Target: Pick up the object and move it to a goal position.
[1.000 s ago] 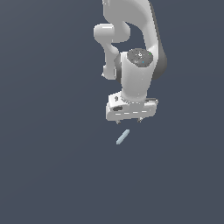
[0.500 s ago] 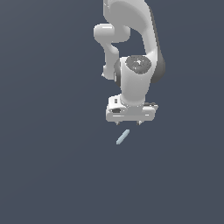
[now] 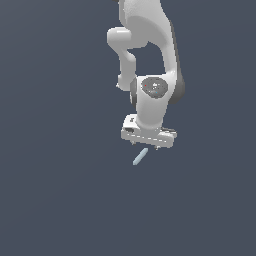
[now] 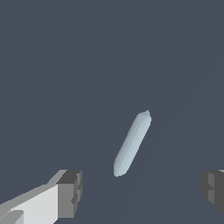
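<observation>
Approach stage only, nothing grasped yet. No goal marker shows in either view, so where the object must end up can't be told.

Left to right in the exterior view: plain dark bench (image 3: 55, 200), nothing else on it that side. Then the rod (image 3: 140, 156), pale blue-grey, lying flat and slanted, its upper end near the gripper (image 3: 148, 143) and just under it in the picture. The white arm (image 3: 150, 50) comes down from the top of the frame, hand pointing at the bench. Whether the rod and gripper touch is hard to call from this view alone.

Wrist view settles it: left finger (image 4: 70, 192) and right finger (image 4: 213, 190) are spread wide apart, with the rod (image 4: 132, 143) lying between their lines but ahead of the pads, untouched. Fingers open, holding nothing. The rod sits at an angle to the finger gap, not square across it.

Judged done: arm brought over the rod and roughly lined up. Judged left: lower until the pads flank the rod, close, lift, carry to goal. The thin rod on a flat bench probably leaves little room for error in height.

Versus the earlier frames: the gripper sits lower and closer to the rod than one second back, gap to it shrinking step by step. Rod position and slant unchanged. Arm dropped and hand turned, its right end now lower than its left.
</observation>
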You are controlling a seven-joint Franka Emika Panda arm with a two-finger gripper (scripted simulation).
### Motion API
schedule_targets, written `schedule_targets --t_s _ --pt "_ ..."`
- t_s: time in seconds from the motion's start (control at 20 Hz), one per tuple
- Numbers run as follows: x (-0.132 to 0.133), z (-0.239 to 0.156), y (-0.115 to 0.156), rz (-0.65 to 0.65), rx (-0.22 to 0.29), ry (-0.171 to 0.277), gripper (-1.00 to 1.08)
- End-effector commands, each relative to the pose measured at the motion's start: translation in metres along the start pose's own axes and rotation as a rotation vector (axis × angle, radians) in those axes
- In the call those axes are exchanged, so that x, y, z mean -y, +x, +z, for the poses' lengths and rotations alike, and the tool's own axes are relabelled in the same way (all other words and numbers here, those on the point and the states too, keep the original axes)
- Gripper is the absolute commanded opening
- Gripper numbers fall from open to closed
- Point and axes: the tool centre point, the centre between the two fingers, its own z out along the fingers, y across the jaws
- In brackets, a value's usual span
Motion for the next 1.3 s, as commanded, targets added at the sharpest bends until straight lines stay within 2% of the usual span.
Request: schedule_targets --t_s 0.0,0.35,0.65,0.95,1.25 --pt "-0.001 0.011 0.0 0.073 0.002 -0.002 1.0" --pt "-0.006 0.038 -0.002 0.265 0.005 -0.009 1.0" --pt "-0.009 0.055 -0.003 0.38 0.005 -0.016 1.0" --pt "-0.011 0.063 -0.004 0.441 0.004 -0.02 1.0" --pt "-0.011 0.065 -0.004 0.448 0.004 -0.021 1.0"
